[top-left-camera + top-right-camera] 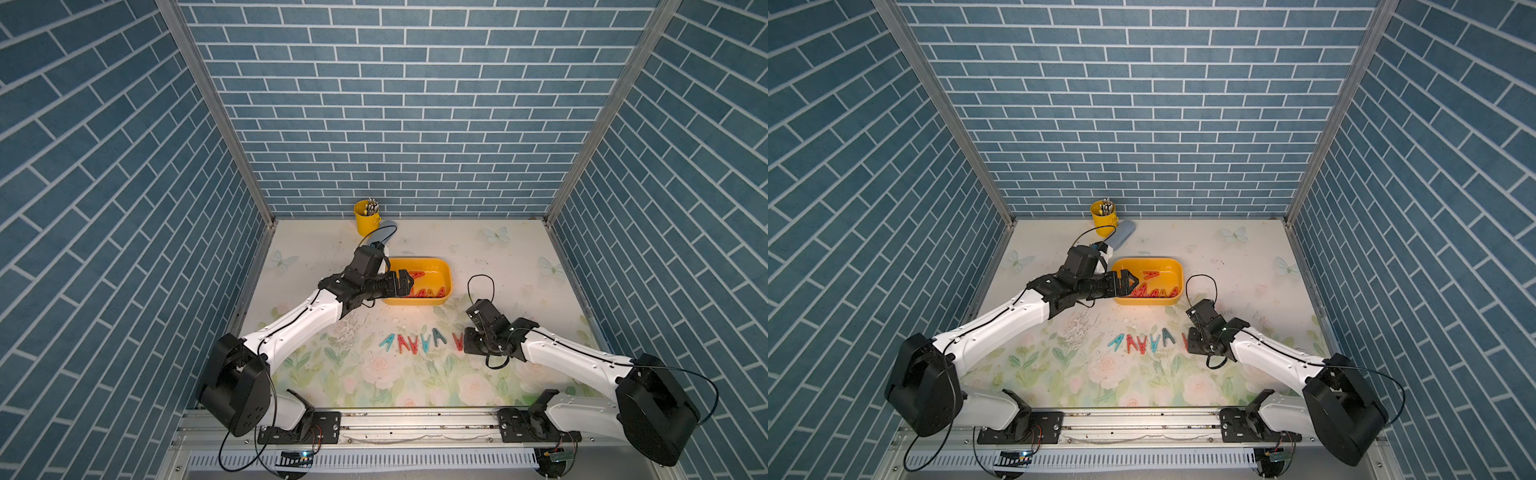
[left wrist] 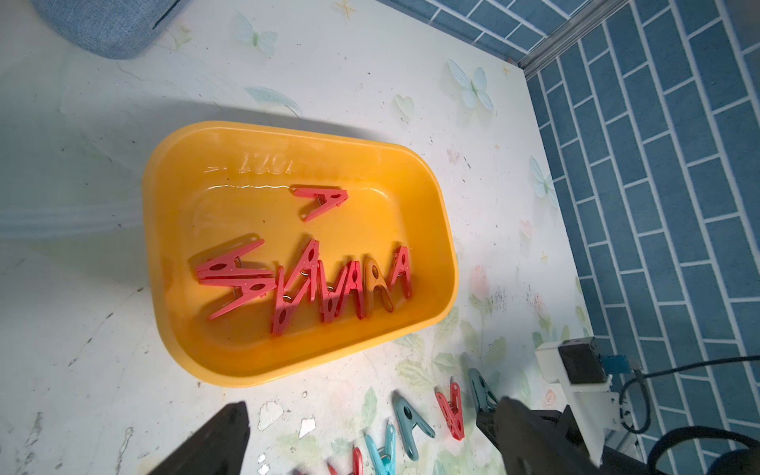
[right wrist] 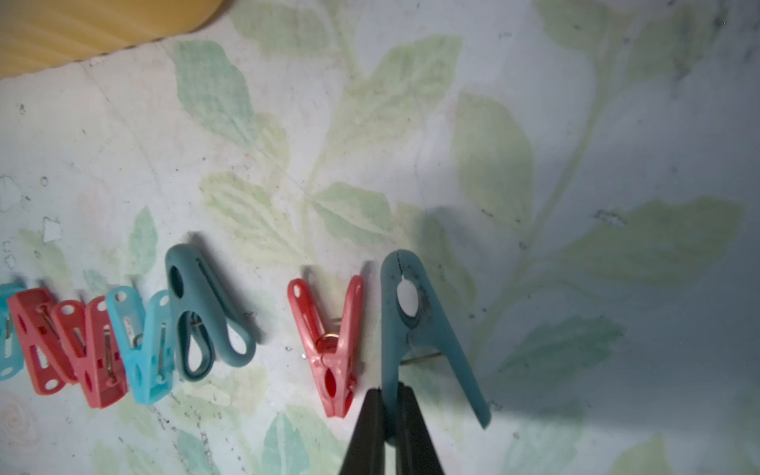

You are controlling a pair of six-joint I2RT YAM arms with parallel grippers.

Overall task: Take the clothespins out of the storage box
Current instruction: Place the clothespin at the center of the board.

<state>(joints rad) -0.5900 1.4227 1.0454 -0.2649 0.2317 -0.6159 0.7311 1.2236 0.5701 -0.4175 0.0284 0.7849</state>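
Note:
The yellow-orange storage box [image 1: 446,270] [image 1: 1179,272] [image 2: 156,246] lies mid-table. Inside it, several red clothespins [image 2: 304,283] and one orange clothespin [image 2: 376,283] crowd its near side, and a single red one [image 2: 320,201] lies apart. My left gripper [image 2: 370,436] [image 1: 405,282] hangs open above the box's left end, holding nothing. On the mat in front of the box is a row of red and teal clothespins [image 1: 415,343] [image 3: 123,341]. At the row's right end my right gripper [image 3: 390,407] is shut on one leg of a teal clothespin [image 3: 415,320], beside a red one [image 3: 329,349].
A yellow pen cup [image 1: 366,218] stands against the back wall with a grey-blue case [image 1: 386,230] [image 2: 103,24] next to it, just behind my left wrist. Blue brick walls enclose the table on three sides. The right wrist's camera mount [image 2: 575,366] sits close to the row.

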